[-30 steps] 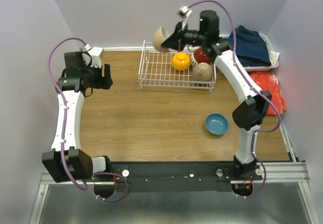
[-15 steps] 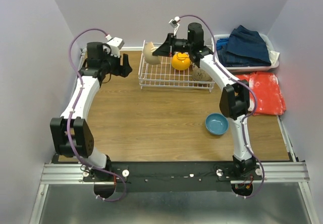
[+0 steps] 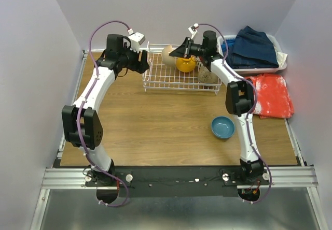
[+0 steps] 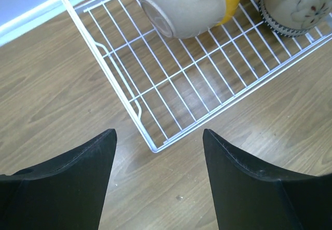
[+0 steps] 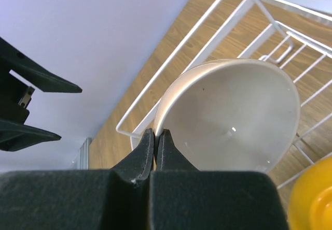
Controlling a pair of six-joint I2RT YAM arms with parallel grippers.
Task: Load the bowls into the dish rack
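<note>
Top view: placing step, I'd say. The right gripper (image 3: 175, 54) holds a cream bowl (image 3: 167, 55) on edge over the far side of the dish rack (image 3: 155, 77), just left of the orange bowl (image 3: 185, 64) inside it. A patterned tan bowl (image 3: 208, 75) sits at the rack's right end. The blue bowl (image 3: 223, 127) is on the surface (image 3: 155, 121), well in front of the rack, not loaded. The left gripper (image 3: 141, 63) hovers off the rack's left end.

Left wrist: jaws apart, empty, above a rack corner. Can't tell if the cream bowl touches the wires.

Right wrist: jaws clamped on the cream bowl's rim. Next probably: seat it, release.
</note>
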